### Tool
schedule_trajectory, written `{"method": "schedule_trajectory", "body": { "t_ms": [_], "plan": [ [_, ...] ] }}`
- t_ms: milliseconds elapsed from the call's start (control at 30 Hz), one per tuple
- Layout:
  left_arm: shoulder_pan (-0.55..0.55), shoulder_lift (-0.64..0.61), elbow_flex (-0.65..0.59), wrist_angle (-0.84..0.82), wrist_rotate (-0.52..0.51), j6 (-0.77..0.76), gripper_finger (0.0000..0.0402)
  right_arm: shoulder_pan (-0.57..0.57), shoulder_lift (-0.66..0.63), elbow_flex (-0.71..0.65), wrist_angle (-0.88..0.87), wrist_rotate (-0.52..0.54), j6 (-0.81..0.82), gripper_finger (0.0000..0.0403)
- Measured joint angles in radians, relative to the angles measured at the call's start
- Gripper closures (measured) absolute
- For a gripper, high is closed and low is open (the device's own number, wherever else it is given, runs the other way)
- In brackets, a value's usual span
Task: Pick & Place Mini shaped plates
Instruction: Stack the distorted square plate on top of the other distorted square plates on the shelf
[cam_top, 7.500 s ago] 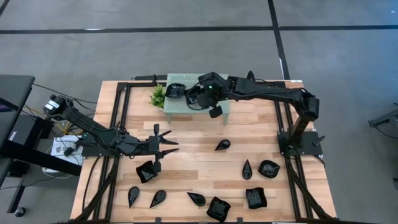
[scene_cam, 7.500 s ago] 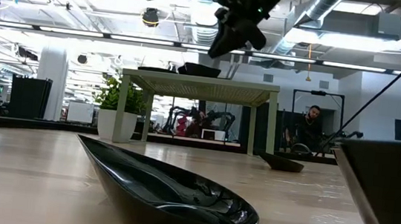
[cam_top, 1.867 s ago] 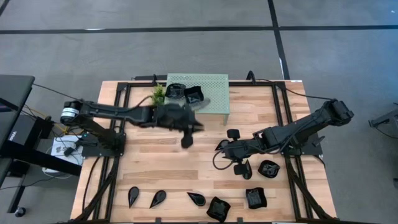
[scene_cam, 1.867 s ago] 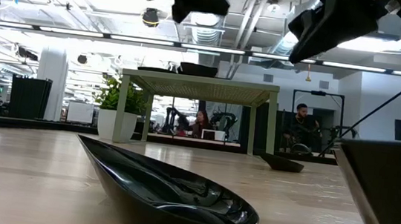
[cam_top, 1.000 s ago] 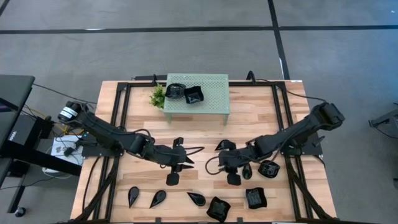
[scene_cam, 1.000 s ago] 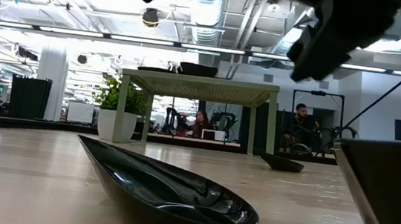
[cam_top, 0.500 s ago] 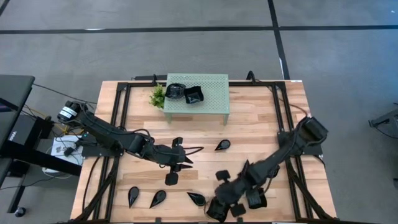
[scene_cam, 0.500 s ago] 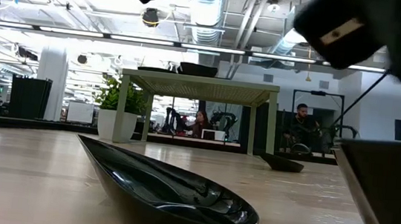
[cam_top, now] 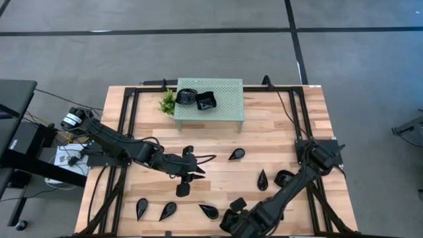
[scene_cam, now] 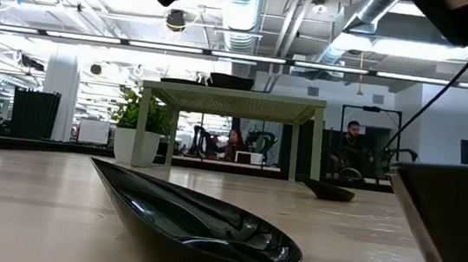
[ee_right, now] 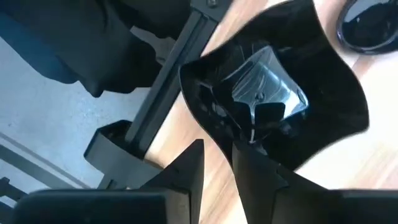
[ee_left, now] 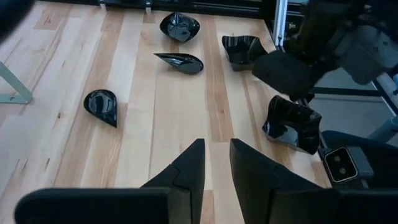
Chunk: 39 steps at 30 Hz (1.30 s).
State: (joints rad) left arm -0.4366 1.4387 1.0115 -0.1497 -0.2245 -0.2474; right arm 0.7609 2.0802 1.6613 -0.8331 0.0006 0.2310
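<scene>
The right tool [cam_top: 232,221] is low at the near edge of the bench [cam_top: 277,135], its fingers [ee_right: 186,168] narrowly apart at the rim of a wavy square plate [ee_right: 280,93]; whether they pinch it I cannot tell. The left tool [cam_top: 198,173] hangs over the bench's left-middle, narrowly parted and empty. Two plates [cam_top: 205,100] sit on the green stand [cam_top: 225,109] at the far side; the rest lie scattered near, like the teardrop [cam_top: 236,154] mid-bench.
</scene>
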Motion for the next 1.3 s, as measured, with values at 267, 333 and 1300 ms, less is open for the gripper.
{"method": "schedule_trajectory", "body": {
  "t_ms": [267, 333, 1300],
  "plan": [
    [0.0, 0.0, 0.0, 0.0, 0.0, -0.001, 0.0325, -0.004, 0.021, 0.026, 0.006, 0.003, -0.002, 0.0324],
    [0.0, 0.0, 0.0, 0.001, 0.0, 0.0, 0.0325, -0.004, 0.021, 0.026, 0.001, 0.003, -0.002, 0.0324],
    [-0.001, 0.0, 0.0, 0.001, 0.001, 0.002, 0.0325, 0.012, 0.068, 0.018, 0.01, 0.155, -0.109, 0.0328]
  ]
}}
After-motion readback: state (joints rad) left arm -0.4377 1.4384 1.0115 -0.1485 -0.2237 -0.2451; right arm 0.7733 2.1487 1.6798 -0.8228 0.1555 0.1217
